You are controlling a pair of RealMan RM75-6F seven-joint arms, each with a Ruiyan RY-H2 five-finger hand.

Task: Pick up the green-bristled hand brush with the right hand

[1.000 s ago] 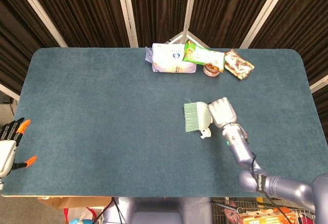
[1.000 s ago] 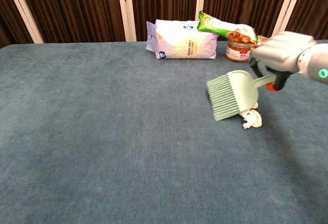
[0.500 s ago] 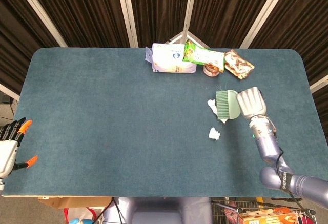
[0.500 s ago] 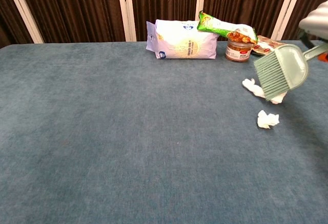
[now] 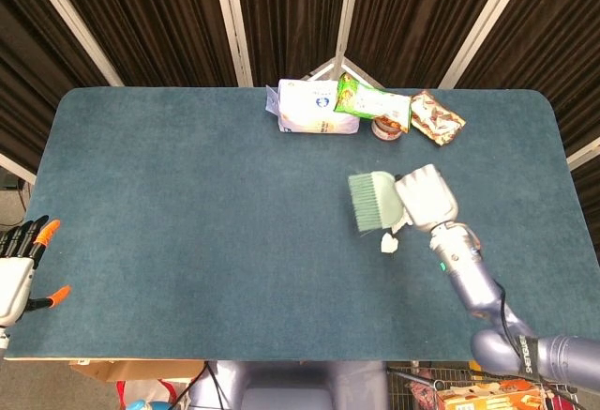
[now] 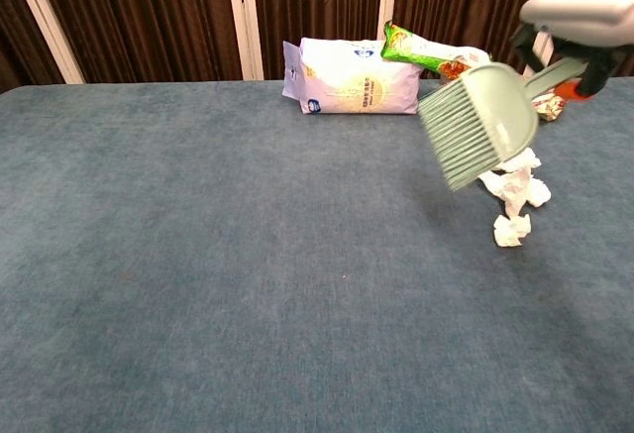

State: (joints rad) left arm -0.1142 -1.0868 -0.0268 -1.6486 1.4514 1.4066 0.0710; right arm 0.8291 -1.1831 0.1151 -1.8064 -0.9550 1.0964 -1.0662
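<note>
My right hand [image 5: 427,198] [image 6: 580,2] grips the handle of the green-bristled hand brush [image 5: 374,201] [image 6: 478,124]. The brush hangs in the air above the table, bristles pointing left and down. In the chest view it sits high, in front of the jar at the back. Crumpled white paper scraps [image 5: 388,242] [image 6: 515,195] lie on the table just under and to the right of the brush head. My left hand [image 5: 17,265] shows only in the head view, off the table's left front corner, fingers spread and holding nothing.
A white bag [image 5: 316,108] [image 6: 349,76], a green snack packet [image 5: 372,100] [image 6: 426,49], a jar [image 5: 385,129] and a brown packet [image 5: 437,116] stand along the back edge of the blue-green table [image 5: 187,213].
My right hand swung the brush back leftward and lifted it higher. The paper scraps now lie closer together beneath it. The left hand stayed put.
</note>
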